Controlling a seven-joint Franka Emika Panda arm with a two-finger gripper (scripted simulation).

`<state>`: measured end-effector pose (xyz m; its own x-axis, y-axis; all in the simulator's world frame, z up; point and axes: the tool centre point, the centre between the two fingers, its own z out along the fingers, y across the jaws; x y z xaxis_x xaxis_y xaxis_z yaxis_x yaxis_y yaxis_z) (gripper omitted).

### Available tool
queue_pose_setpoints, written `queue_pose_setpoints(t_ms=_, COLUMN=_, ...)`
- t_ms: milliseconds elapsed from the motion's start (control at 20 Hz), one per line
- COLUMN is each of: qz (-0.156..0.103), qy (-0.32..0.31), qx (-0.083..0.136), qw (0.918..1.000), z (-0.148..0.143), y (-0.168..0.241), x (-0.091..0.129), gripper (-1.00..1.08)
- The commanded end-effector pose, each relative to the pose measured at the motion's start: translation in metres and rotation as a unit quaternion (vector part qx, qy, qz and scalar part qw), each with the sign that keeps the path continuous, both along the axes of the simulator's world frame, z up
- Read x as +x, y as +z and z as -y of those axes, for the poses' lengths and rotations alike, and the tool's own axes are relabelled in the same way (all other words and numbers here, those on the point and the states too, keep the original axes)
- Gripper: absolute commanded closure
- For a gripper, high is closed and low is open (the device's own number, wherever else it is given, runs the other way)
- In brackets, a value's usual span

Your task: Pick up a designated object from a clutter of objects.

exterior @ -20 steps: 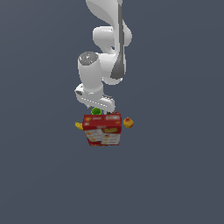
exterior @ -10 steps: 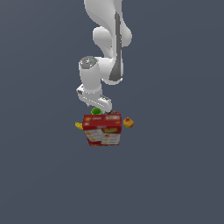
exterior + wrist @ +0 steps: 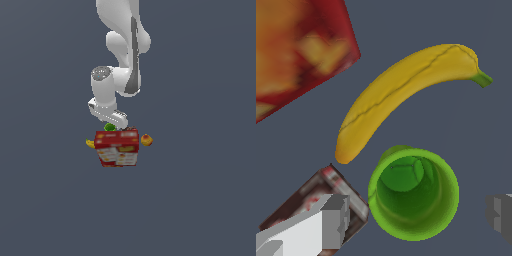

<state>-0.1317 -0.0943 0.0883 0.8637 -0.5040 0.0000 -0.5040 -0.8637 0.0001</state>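
The gripper (image 3: 415, 220) hangs straight over the green cup (image 3: 413, 194), fingers spread wide with the cup's round rim between them and clear space on either side — an arrangement that, judging by the task, sets up a descent and a squeeze across the cup's walls. The cup stands upright on the table (image 3: 466, 130), mouth toward the wrist camera, so its inner floor shows as a darker green disc. It sits in a tight pocket: the banana (image 3: 401, 95) curves just beside its rim, blunt end nearly touching, and a small dark box with a reddish label (image 3: 316, 200) lies just beside it under one finger (image 3: 326, 220). That crowding probably explains the wide opening and the centred approach, since the finger on the small box's side has little room to come down without a knock. The red box (image 3: 301, 45) stands further off, its printed face blurred at this range. In the exterior view the box (image 3: 117, 147) blocks most of the scene — only a sliver of the cup (image 3: 110, 127) shows above it, right under the arm's hand, with the banana's tip (image 3: 90, 143) poking out on the exterior view's left and an apple (image 3: 146, 140) on the exterior view's right. The second finger (image 3: 500, 217) is cut off at the frame edge, and how high the fingertips sit above the rim I cannot tell from either view.
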Motion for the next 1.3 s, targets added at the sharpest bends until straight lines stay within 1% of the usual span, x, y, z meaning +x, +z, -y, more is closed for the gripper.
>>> queue_pose_setpoints(t_ms=0, qz=0.000, qy=0.000, qx=0.000, qw=1.0000, z=0.000, y=-0.006, x=-0.001, gripper=-0.92)
queue_pose_setpoints(t_ms=450, qz=0.000, qy=-0.001, qx=0.000, qw=1.0000, z=0.000, y=-0.040, x=-0.002, gripper=-0.92)
queue_pose_setpoints(t_ms=850, qz=0.000, qy=-0.002, qx=0.000, qw=1.0000, z=0.000, y=-0.046, x=-0.001, gripper=-0.92)
queue_pose_setpoints(t_ms=900, qz=0.000, qy=-0.002, qx=0.000, qw=1.0000, z=0.000, y=-0.046, x=-0.001, gripper=1.08)
queue_pose_setpoints(t_ms=1250, qz=0.000, qy=-0.002, qx=0.000, qw=1.0000, z=0.000, y=-0.046, x=-0.001, gripper=1.08)
